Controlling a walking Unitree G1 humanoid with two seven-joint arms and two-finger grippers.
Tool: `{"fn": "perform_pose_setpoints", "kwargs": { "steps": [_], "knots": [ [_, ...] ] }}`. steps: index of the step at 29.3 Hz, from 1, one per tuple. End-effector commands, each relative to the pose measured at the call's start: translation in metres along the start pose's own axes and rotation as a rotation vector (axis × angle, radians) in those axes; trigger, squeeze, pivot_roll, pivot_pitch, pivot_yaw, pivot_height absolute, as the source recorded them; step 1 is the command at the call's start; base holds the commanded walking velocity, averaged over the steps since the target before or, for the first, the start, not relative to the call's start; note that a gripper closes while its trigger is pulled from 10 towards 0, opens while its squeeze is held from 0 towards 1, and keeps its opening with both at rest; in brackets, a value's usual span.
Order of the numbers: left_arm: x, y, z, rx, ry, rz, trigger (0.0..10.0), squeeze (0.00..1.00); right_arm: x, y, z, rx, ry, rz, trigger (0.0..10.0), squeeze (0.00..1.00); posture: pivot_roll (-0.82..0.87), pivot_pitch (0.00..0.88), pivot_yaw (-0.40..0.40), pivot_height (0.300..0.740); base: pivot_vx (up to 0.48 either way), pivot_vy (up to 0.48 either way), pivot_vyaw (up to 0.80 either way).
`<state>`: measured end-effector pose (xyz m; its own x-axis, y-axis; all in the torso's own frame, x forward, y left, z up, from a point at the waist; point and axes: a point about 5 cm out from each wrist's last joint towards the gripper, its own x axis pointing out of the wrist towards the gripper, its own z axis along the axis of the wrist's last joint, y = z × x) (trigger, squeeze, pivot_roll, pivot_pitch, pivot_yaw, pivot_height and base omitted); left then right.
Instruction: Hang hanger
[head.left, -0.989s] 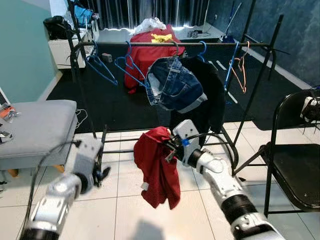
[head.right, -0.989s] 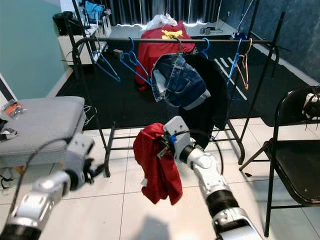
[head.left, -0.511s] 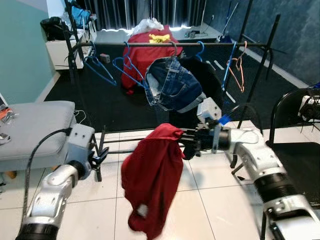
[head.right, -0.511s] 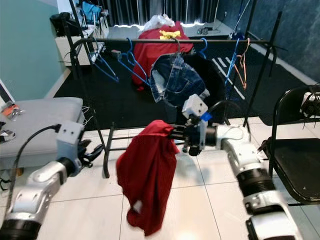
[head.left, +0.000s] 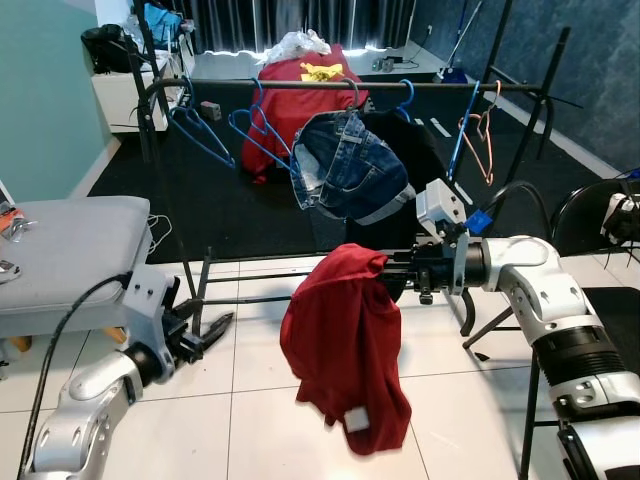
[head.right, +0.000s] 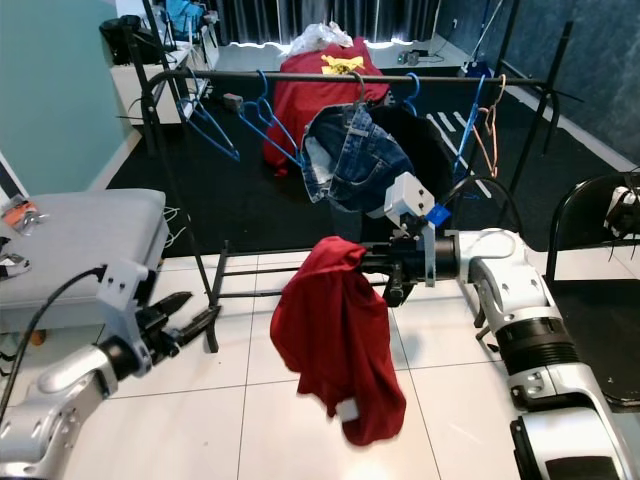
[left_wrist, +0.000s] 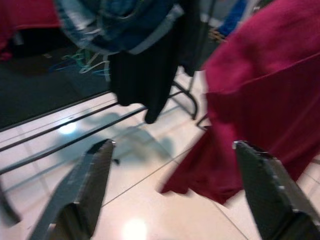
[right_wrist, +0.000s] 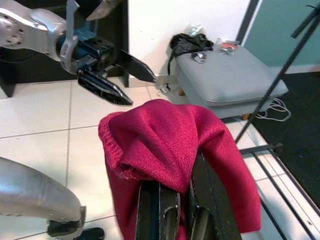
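white tiled floor (head.left: 250, 400) in the foreground, meeting a dark carpet (head.left: 240, 200) farther back. black clothes rail (head.left: 340, 87) standing across the seam of the two, carrying several blue hangers (head.left: 200, 125), an orange hanger (head.left: 482, 135), a pair of denim shorts (head.left: 345, 170) and a black garment (head.left: 425, 180). red-covered bed or sofa (head.left: 300, 85) beyond the rail. grey padded bench (head.left: 70, 250) at the robot's left, against a teal wall (head.left: 45, 100). black folding chair (head.left: 590, 260) at the robot's right.

right gripper (head.left: 395, 270) extended toward the middle of the scene, in front of the rail and below its bar. fingers (right_wrist: 200, 200) pressed close together under a red garment (head.left: 345, 350), which drapes over them and hangs down toward the floor, clear of the rail. pale tag visible near the garment's lower hem. hanger inside the garment not discernible; possibly hidden by the cloth.

left gripper (head.right: 185, 320) low at the robot's left, above the tiles near the rail's foot. fingers (left_wrist: 90, 180) spread wide, holding nothing and touching nothing. red garment just ahead of them in the left wrist view, well apart in the head views.
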<state>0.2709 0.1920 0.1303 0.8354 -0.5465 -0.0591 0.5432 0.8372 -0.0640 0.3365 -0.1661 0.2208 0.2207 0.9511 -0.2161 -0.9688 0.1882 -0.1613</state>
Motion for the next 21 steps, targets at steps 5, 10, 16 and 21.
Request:
{"fn": "perform_pose_setpoints", "kwargs": {
  "steps": [5,10,16,21],
  "knots": [
    [0.023,-0.007,-0.007,-0.027,-0.036,0.023,10.0,1.00,0.002,0.000,0.014,-0.034,-0.022,0.025,0.0,0.00,-0.01,0.003,-0.012,0.740,0.000,0.000,0.00],
    [0.035,-0.010,-0.006,-0.060,-0.071,0.037,10.0,1.00,0.003,-0.003,0.019,-0.055,-0.044,0.006,0.0,0.00,-0.01,0.000,-0.009,0.740,0.000,0.000,0.00],
    [0.033,-0.022,-0.005,-0.109,-0.071,-0.076,10.0,0.00,0.004,-0.005,0.023,-0.069,-0.062,-0.012,0.0,0.00,-0.01,0.000,-0.008,0.740,0.000,0.000,0.00],
    [0.027,-0.028,-0.006,-0.122,-0.040,-0.164,10.0,0.00,0.006,-0.006,0.028,-0.080,-0.083,-0.022,0.0,0.00,-0.01,0.000,-0.008,0.740,0.000,0.000,0.00]
  ]
}}
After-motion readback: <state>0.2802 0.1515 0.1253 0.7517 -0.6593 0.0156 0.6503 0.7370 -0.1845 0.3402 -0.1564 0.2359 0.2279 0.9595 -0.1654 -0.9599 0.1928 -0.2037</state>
